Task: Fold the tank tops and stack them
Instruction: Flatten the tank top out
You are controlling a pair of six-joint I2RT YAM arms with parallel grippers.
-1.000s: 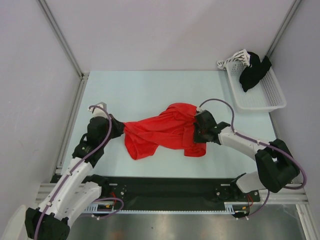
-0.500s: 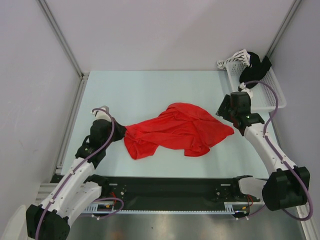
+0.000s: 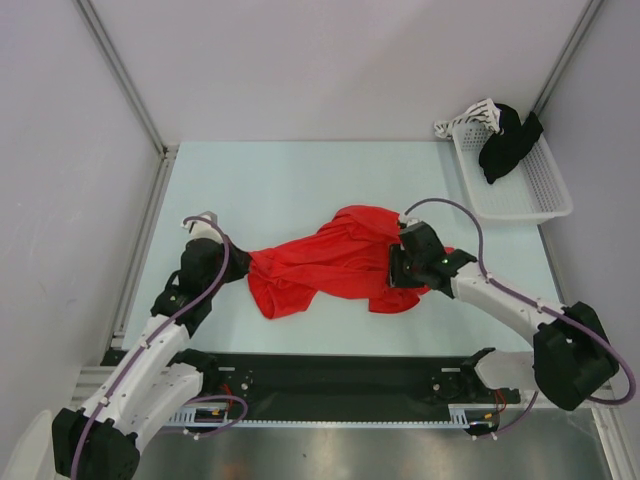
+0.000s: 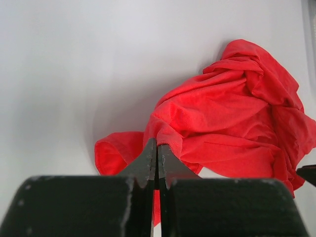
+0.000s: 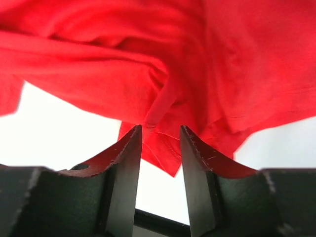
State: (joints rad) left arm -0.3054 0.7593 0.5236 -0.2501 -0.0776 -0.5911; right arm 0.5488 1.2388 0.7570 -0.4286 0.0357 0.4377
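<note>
A crumpled bright red tank top (image 3: 325, 265) lies mid-table. My left gripper (image 3: 240, 262) is at its left edge, shut on a pinch of the red fabric; in the left wrist view the jaws (image 4: 158, 144) meet with the tank top (image 4: 232, 118) bunched beyond them. My right gripper (image 3: 398, 268) sits low over the garment's right part. In the right wrist view its jaws (image 5: 160, 131) stand partly apart, with a hemmed fold of the tank top (image 5: 148, 64) just at the tips, not clamped.
A white mesh basket (image 3: 540, 195) stands at the back right corner with a black cloth (image 3: 508, 140) draped over its far end. Metal frame posts and grey walls border the table; a black rail runs along the near edge.
The right arm drew the garment's right edge out toward the basket, let go, then came back over the right part with its jaws partly apart. The left gripper held still.
</note>
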